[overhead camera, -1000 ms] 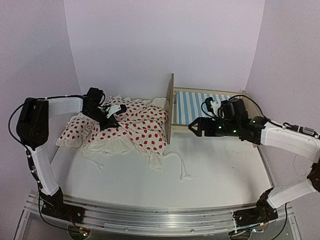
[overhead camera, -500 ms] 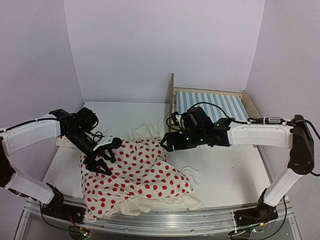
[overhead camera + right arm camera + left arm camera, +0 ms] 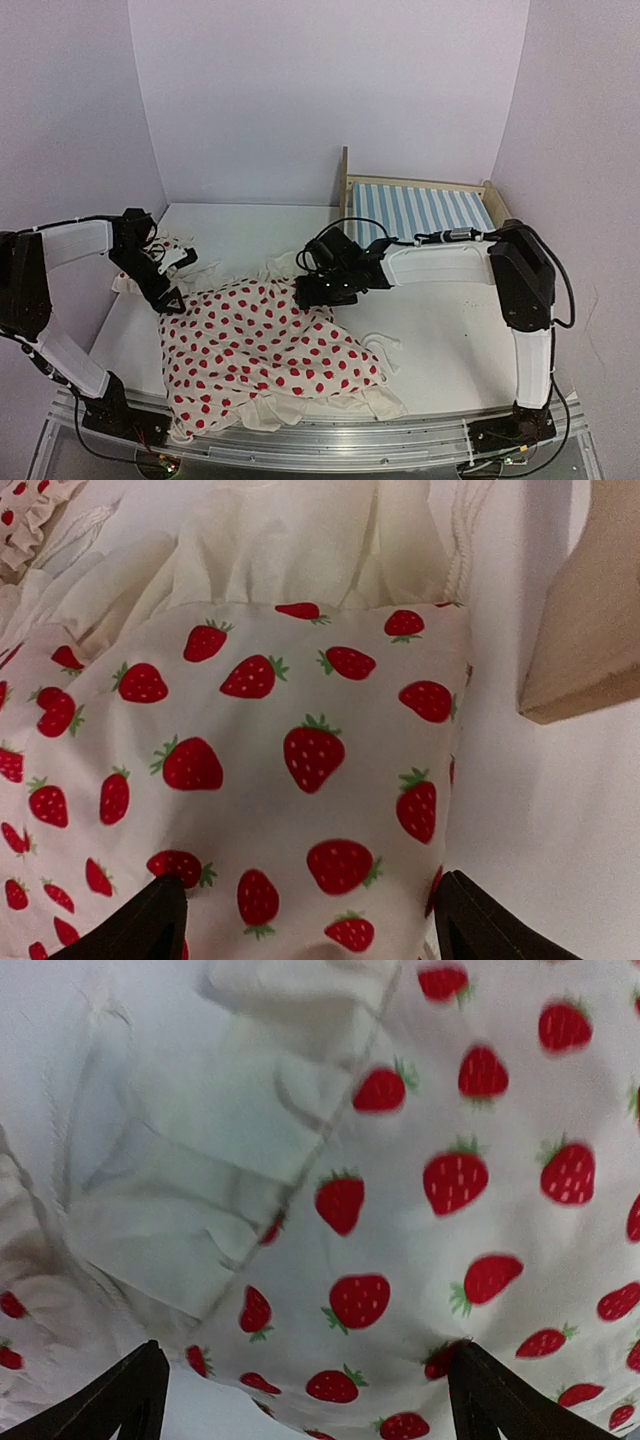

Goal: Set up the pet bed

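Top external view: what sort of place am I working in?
Likely a robot lab test cell: plain lilac walls boxing in a white table, an aluminium mounting rail along its near edge, and a small pet bed.

Lab booth: plain lilac walls (image 3: 330,90), aluminium rail (image 3: 320,432).

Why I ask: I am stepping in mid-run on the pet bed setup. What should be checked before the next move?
1. Left jaws open and empty: ok. The left gripper stands wide above the blanket.
2. Right jaws open and empty: ok. The right gripper is over the blanket's far corner, beside the pet bed.
3. Mattress free of fabric: ok where visible.
4. Blanket on the bed: not ok. It lies spread on the table.
5. Blanket's near hem clear of the table's front edge: cannot tell.
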Available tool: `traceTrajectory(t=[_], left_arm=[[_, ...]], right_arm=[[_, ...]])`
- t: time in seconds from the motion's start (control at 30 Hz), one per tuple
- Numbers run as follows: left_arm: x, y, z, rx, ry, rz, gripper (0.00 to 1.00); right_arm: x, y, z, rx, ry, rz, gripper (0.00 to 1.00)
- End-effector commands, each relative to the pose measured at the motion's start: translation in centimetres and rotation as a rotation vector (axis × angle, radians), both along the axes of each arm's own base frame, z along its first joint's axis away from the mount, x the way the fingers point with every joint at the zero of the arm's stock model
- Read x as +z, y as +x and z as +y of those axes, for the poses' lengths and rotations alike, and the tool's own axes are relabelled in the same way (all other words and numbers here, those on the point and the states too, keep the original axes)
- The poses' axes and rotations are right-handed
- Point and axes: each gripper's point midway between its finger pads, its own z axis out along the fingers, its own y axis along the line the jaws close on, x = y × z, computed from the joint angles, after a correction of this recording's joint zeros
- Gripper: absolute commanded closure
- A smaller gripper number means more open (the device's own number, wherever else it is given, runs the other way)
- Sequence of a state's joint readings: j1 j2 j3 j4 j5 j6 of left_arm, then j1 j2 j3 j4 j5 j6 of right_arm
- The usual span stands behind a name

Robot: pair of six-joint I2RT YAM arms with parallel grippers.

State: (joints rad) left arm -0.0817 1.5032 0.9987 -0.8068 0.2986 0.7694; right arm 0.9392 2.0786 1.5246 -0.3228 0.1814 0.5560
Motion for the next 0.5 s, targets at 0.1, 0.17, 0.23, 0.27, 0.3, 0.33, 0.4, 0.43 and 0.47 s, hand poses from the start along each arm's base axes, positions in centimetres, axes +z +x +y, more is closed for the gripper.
traceTrajectory(t=[0.1, 0.17, 0.23, 0.27, 0.3, 0.33, 0.4, 0.43, 0.47], left_arm=[[-5.0, -0.4, 2.1, -0.062, 0.123, -0.067, 0.19], [-4.6, -0.5, 1.3, -0.076, 0.078, -0.061, 0.43], [-3.5, -0.6, 0.4, -0.089, 0.026, -0.061, 0.76], [-2.7, -0.5, 0.1, -0.094, 0.008, -0.076, 0.91], [-1.8, -0.5, -0.2, -0.102, -0.010, -0.096, 0.99], [-0.7, -0.2, -0.5, -0.111, -0.026, -0.128, 1.00], [2.1, 0.6, -1.0, -0.128, -0.049, -0.219, 1.00], [4.0, 1.2, -1.3, -0.134, -0.065, -0.277, 1.00], [5.6, 1.7, -1.5, -0.129, -0.079, -0.321, 1.00]], right_arm=[[-2.9, 1.4, 2.4, -0.021, -0.018, 0.014, 0.54], [-2.5, 1.4, 2.7, 0.000, -0.012, 0.009, 0.84], [-1.3, 1.5, 2.6, 0.010, -0.009, -0.018, 0.99], [-0.1, 1.6, 2.4, 0.012, -0.005, -0.044, 1.00], [1.4, 1.8, 2.2, 0.016, 0.004, -0.073, 1.00], [3.0, 1.8, 2.1, 0.024, 0.016, -0.103, 1.00], [7.0, 1.9, 2.2, 0.060, 0.053, -0.170, 1.00], [8.7, 1.9, 2.3, 0.076, 0.074, -0.194, 1.00], [11.0, 1.6, 2.4, 0.108, 0.099, -0.232, 1.00]])
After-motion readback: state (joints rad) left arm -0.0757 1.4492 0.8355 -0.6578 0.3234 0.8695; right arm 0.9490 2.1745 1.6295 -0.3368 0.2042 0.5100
